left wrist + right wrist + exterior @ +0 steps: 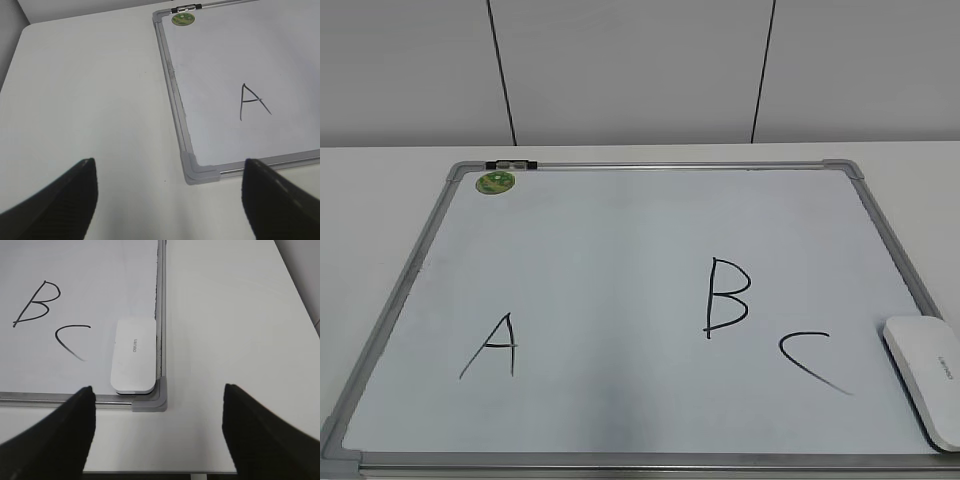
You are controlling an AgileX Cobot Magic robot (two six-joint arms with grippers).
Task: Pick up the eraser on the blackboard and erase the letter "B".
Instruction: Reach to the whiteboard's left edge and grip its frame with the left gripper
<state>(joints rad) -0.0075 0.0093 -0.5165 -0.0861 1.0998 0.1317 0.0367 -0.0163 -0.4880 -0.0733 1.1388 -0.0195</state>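
The blackboard (pixel 620 230) is a white board in a silver-grey frame, lying flat on the table. The black letter "B" (pixel 725 298) stands right of its middle, between a black "A" (pixel 492 348) and a black "C" (pixel 812 362). The white eraser (pixel 927 375) lies flat in the board's near right corner; in the right wrist view the eraser (pixel 134 354) lies against the right frame, with the "B" (pixel 36 303) to its left. My right gripper (pixel 157 425) is open and empty, above the table before that corner. My left gripper (pixel 167 195) is open and empty near the board's near left corner (pixel 199 171).
A round green sticker (pixel 495 182) and a dark clip (pixel 510 164) sit at the board's far left corner. The white table (pixel 90 100) extends left of the board and, in the right wrist view, the table (pixel 225 315) extends right of it. A grey panelled wall stands behind.
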